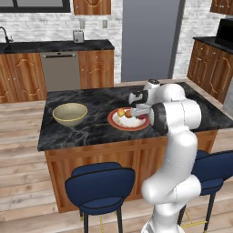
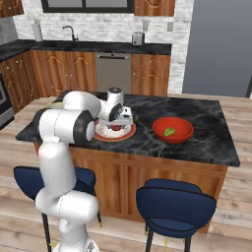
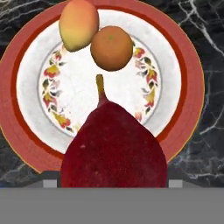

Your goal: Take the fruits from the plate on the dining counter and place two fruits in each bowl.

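Observation:
On the dining counter [image 1: 91,132] sits the red-rimmed white plate [image 3: 188,87] with a yellow-orange fruit [image 3: 78,24] and an orange one [image 3: 111,48] touching at its far side. A dark red, stemmed fruit [image 3: 113,148] sits right in front of the hand camera, over the plate's near part. My gripper [image 1: 137,111] stands low over the plate [image 1: 113,123], jaws closed against that dark red fruit [image 2: 116,128], with the fingertips mostly hidden behind it. The pale beige bowl [image 1: 59,117] stands left of the plate. A green fruit [image 2: 169,131] lies in the red bowl [image 2: 186,126] to the right.
Blue stools [image 1: 100,182] [image 2: 174,202] stand along the counter's near side, below its edge. Bare marble [image 2: 206,115] lies behind and right of the red bowl. Wall cabinets and a sink line the far wall.

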{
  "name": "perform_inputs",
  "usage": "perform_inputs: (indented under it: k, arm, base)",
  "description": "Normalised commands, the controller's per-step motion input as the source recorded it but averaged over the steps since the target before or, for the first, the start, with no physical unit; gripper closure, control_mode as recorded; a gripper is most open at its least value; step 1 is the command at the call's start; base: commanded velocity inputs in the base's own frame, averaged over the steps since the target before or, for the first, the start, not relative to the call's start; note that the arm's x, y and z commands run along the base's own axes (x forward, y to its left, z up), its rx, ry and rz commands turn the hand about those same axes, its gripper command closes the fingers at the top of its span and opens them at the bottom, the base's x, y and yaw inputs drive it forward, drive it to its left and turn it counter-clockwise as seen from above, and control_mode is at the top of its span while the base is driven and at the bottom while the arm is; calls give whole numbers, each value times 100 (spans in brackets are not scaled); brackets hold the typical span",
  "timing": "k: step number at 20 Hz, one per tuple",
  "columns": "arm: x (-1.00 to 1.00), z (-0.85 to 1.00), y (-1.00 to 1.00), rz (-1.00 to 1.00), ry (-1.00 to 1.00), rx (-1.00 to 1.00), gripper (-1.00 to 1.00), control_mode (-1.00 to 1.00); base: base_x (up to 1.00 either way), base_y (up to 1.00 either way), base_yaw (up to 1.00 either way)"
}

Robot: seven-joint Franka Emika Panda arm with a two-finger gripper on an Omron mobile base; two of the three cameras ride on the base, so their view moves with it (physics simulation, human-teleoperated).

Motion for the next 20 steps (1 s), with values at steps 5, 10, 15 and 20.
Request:
perform_inputs:
  k: [5, 10, 15, 20]
  arm:
    - [-72, 35, -72, -24, 0, -9, 100, -100]
    - [-42, 52, -39, -38, 0, -9, 100, -100]
    - [-15, 48, -54, -33, 0, -5, 100, -100]
    - [35, 0, -69, -3, 0, 2, 100, -100]
  base:
    - [0, 0, 0]
    - [0, 0, 0]
    - [0, 0, 0]
    - [0, 0, 0]
